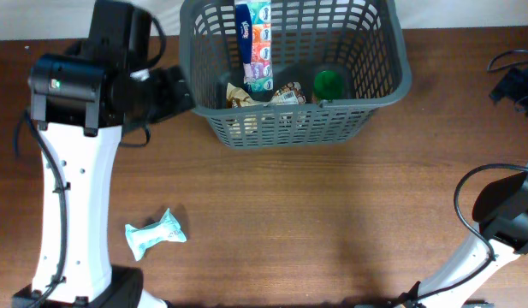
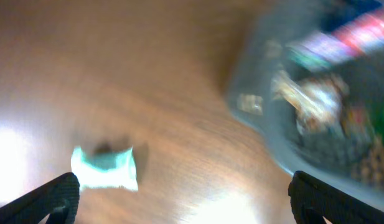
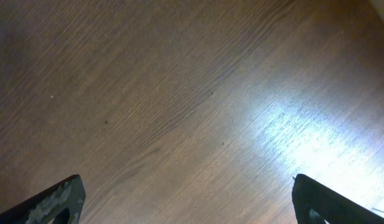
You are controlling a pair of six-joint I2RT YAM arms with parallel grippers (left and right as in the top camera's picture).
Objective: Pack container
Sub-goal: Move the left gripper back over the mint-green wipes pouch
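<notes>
Several items already in basket [image 1: 392, 77], overhead: tissue pack [image 1: 253, 38], wrappers [image 1: 285, 94], green jar [image 1: 329, 84]. Basket just beside left jaws, well apart from right arm. One teal packet [image 1: 157, 233] remaining on table [image 1: 332, 222]; judged mostly packed.

Left wrist, blurred: left gripper [image 2: 182, 199] spread wide, holding nothing; packet just ahead of left finger, basket ahead-right of jaws.

Right wrist: right gripper [image 3: 188, 199] spread wide, empty; table wood between jaws.
</notes>
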